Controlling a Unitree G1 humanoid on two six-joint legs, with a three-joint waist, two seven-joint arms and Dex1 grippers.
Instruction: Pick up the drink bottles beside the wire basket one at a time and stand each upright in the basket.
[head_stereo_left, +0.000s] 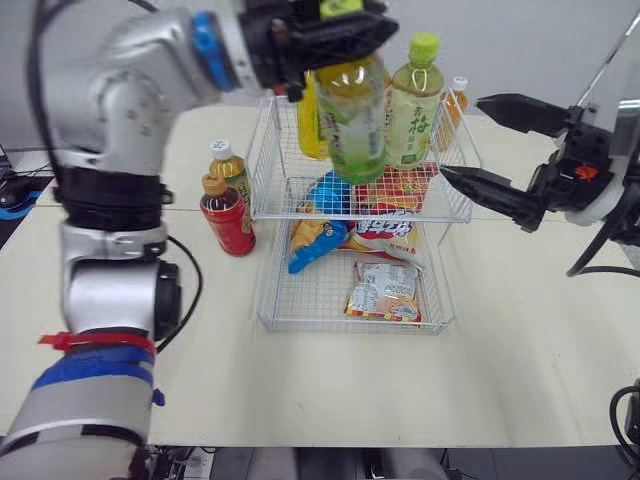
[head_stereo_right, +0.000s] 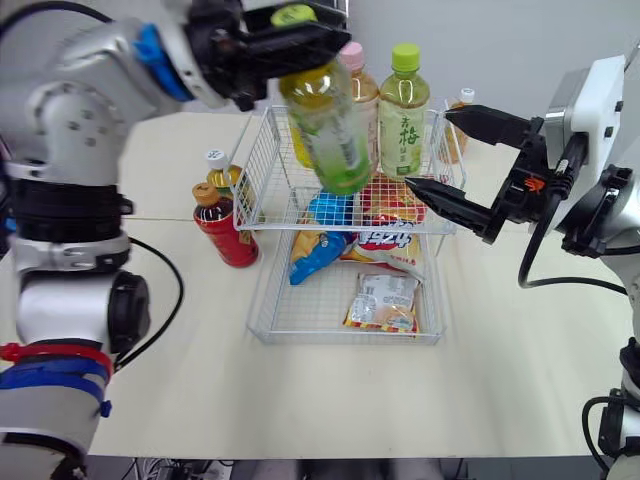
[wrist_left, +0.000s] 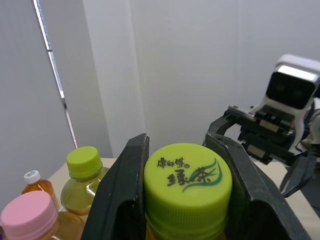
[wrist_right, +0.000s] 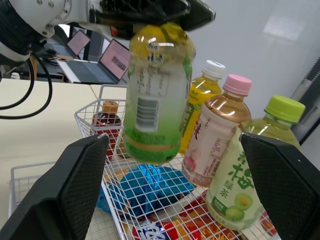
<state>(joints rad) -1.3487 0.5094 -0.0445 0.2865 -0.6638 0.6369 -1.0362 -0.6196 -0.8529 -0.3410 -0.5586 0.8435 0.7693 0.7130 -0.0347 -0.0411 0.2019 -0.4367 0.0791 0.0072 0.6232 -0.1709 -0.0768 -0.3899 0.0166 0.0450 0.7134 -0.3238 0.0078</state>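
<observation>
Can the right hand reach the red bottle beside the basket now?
Probably not: the red bottle stands across the wire basket from the open right hand, with the held green tea bottle between.

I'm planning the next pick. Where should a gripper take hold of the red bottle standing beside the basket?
Probably by its neck under the cap, coming from above: the red bottle stands upright, with a yellow bottle close behind and the basket wall alongside it.
</observation>
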